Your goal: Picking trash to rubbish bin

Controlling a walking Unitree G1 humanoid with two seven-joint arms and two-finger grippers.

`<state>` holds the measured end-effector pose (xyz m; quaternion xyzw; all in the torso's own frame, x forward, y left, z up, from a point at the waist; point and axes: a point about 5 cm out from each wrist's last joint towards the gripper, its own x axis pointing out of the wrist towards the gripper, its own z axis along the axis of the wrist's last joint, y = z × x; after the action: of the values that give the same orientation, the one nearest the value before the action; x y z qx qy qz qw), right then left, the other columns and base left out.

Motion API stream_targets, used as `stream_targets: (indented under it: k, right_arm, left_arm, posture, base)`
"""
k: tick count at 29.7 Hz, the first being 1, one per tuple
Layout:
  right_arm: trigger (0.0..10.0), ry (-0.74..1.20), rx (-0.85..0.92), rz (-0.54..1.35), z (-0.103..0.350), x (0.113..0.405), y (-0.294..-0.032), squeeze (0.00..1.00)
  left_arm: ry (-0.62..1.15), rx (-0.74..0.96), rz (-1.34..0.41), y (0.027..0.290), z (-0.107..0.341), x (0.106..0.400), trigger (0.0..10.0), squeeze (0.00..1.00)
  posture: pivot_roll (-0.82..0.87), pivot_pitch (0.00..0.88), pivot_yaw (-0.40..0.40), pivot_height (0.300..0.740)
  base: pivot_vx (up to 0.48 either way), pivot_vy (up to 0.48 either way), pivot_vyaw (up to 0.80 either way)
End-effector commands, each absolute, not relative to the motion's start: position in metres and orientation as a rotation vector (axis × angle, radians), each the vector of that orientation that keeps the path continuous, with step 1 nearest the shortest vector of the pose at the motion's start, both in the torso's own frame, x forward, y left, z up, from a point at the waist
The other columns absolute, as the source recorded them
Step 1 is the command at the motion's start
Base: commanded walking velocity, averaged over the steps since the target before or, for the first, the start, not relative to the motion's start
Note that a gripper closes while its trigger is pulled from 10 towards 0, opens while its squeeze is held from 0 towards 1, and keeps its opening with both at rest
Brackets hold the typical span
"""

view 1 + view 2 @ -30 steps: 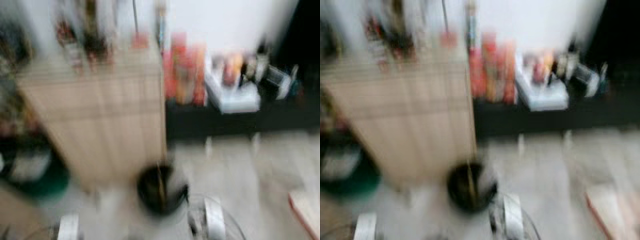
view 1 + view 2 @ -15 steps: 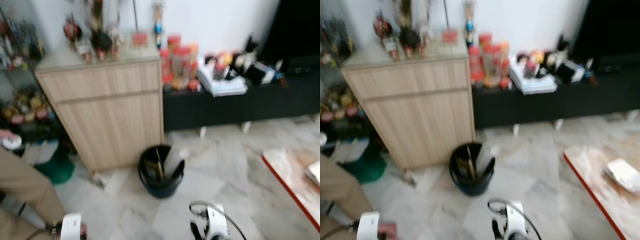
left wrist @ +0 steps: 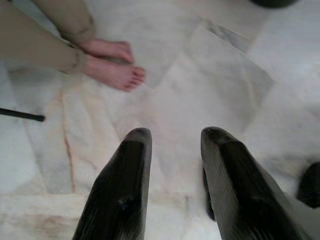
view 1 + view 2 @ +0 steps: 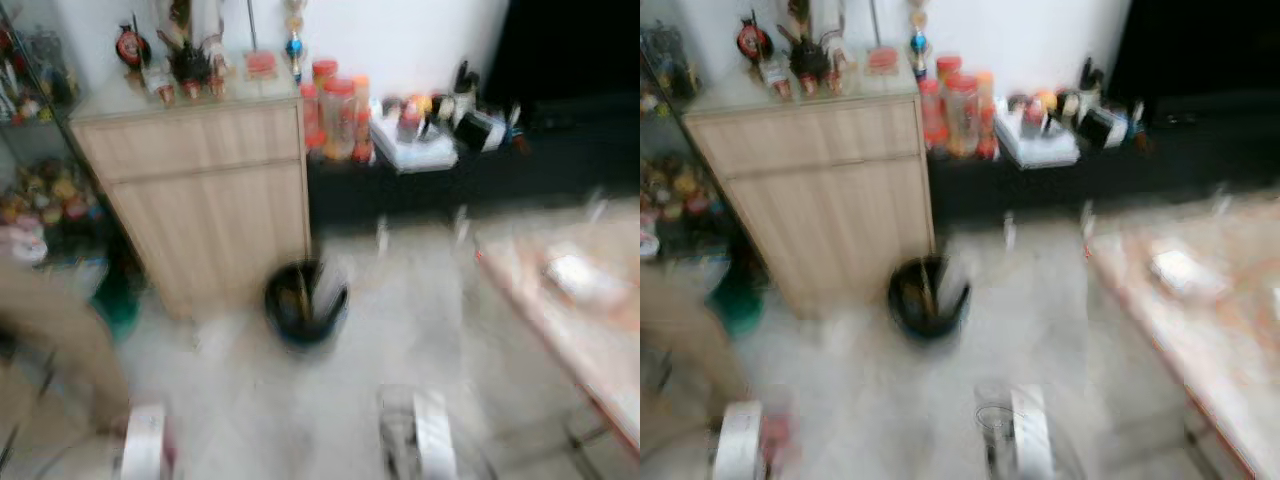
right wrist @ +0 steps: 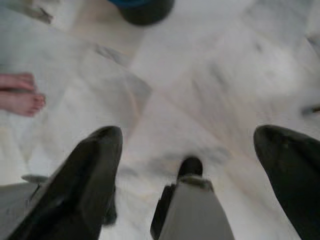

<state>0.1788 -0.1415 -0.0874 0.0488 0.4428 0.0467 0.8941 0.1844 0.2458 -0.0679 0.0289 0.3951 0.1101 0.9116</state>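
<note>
Bright, motion-blurred head views

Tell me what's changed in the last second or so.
Mostly the camera moved back, away from the cabinet: the red-edged table has come further into view. The black bin stays beside the wooden cabinet. Nothing was picked up; left gripper and right gripper remain open over bare floor.

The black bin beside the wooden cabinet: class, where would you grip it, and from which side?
Probably the rim of the black bin, from above on its open floor side: it stands upright and open-topped, with the wooden cabinet close behind. Blur hides any handle.
</note>
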Motion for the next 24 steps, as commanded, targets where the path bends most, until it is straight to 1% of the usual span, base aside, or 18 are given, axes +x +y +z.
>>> stream_targets:
  k: [1,6,9,11,14,18,22,24]
  right_arm:
    - [10.0,0.888,0.098,0.105,-0.083,0.188,-0.141,0.00]
    - [10.0,0.866,0.094,0.116,-0.080,0.193,-0.140,0.00]
    - [10.0,0.807,0.093,0.139,-0.072,0.206,-0.136,0.00]
    - [10.0,0.790,0.097,0.141,-0.070,0.210,-0.136,0.00]
    - [10.0,0.755,0.098,0.152,-0.063,0.220,-0.133,0.00]
    - [10.0,0.732,0.104,0.161,-0.058,0.228,-0.129,0.00]
    - [10.0,0.740,0.105,0.155,-0.059,0.227,-0.129,0.00]
    - [10.0,0.755,0.108,0.137,-0.062,0.224,-0.131,0.00]
  left_arm:
    - [0.795,0.064,0.240,0.248,-0.067,0.184,10.0,0.00]
    - [0.741,0.085,0.229,0.248,-0.059,0.197,10.0,0.00]
    - [0.674,0.130,0.208,0.246,-0.049,0.213,10.0,0.00]
    - [0.650,0.139,0.192,0.245,-0.045,0.218,10.0,0.00]
    - [0.583,0.185,0.140,0.237,-0.035,0.235,10.0,0.00]
    - [0.554,0.184,0.086,0.228,-0.028,0.248,10.0,0.00]
    - [0.580,0.178,0.069,0.224,-0.031,0.248,10.0,0.00]
    - [0.616,0.188,0.059,0.224,-0.035,0.243,10.0,0.00]
  posture:
    - [-0.07,0.004,-0.007,0.740]
    - [-0.07,0.000,-0.006,0.740]
    - [-0.08,0.000,-0.003,0.740]
    - [-0.08,0.000,-0.003,0.740]
    - [-0.08,0.000,0.001,0.740]
    - [-0.08,0.000,0.002,0.740]
    - [-0.09,0.000,0.018,0.740]
    - [-0.10,0.000,0.030,0.740]
  base:
    - [0.000,0.000,0.00]
    - [0.000,0.000,0.00]
    - [0.000,0.000,0.00]
    - [0.000,0.000,0.00]
    - [0.000,0.000,0.00]
    - [0.000,0.000,0.00]
    - [0.000,0.000,0.00]
    - [0.000,0.000,0.00]
